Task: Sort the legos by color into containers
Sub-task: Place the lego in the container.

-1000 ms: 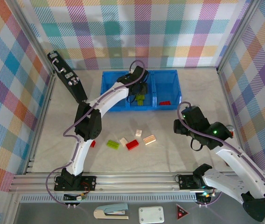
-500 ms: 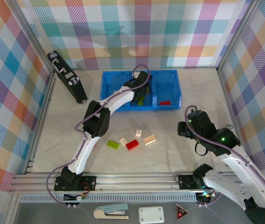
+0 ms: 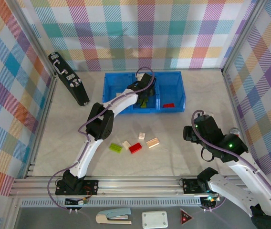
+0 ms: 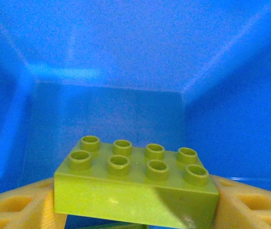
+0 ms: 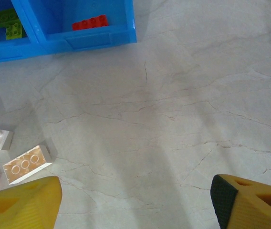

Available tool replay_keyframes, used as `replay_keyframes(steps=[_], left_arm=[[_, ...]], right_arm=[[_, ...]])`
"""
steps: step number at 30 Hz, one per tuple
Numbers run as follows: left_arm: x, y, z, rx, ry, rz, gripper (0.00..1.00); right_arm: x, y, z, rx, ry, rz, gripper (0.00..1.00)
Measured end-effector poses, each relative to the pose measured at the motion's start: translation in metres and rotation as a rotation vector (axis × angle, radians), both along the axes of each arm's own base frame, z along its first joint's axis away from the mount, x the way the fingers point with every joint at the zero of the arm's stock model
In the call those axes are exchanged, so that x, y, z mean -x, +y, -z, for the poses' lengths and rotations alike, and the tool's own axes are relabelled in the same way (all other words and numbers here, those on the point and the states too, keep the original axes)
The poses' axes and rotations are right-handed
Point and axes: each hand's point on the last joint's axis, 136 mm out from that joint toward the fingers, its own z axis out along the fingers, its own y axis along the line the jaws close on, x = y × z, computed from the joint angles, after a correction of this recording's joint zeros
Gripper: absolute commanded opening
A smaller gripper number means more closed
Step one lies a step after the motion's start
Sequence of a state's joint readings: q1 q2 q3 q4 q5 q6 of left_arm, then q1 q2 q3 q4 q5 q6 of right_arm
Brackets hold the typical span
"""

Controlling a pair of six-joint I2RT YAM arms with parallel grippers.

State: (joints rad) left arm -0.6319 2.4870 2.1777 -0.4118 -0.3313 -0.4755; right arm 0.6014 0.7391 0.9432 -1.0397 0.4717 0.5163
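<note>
A lime green lego was seen clamped between the yellow fingers of the left gripper, studs up and level, held by its two short ends. It was held low inside the middle compartment of the blue tray, whose blue walls were seen close behind it in the left wrist view. The right gripper was seen with its jaws spread wide and nothing between them, poised above bare bench towards the right edge and well apart from the tray. In the right wrist view two more green legos were seen lying in the middle compartment, and a red lego in the right-hand compartment, near the tray's front wall. The tray itself was set along the far edge of the bench. Between the tray and the near edge, a loose cluster was left on the bench: a lime green brick, a small cream brick, a red brick, another small cream brick and a longer tan brick, lying near one another but not stacked.
</note>
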Motion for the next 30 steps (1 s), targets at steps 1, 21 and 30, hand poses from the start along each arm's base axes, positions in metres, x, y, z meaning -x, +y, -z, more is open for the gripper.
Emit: replay_keyframes(steps=[1, 21, 30], left_arm=[[0.0, 0.0, 0.0, -0.001, 0.0, 0.0, 0.73], [0.03, -0.003, -0.071, 0.072, -0.016, 0.064, 0.7], [0.084, 0.01, -0.064, 0.05, 0.106, 0.126, 0.68]], right_arm=[[0.0, 0.0, 0.001, 0.003, 0.004, 0.0, 0.83], [-0.01, 0.013, 0.009, 0.003, 0.041, -0.024, 0.82], [-0.016, 0.026, 0.019, -0.012, 0.086, -0.05, 0.82]])
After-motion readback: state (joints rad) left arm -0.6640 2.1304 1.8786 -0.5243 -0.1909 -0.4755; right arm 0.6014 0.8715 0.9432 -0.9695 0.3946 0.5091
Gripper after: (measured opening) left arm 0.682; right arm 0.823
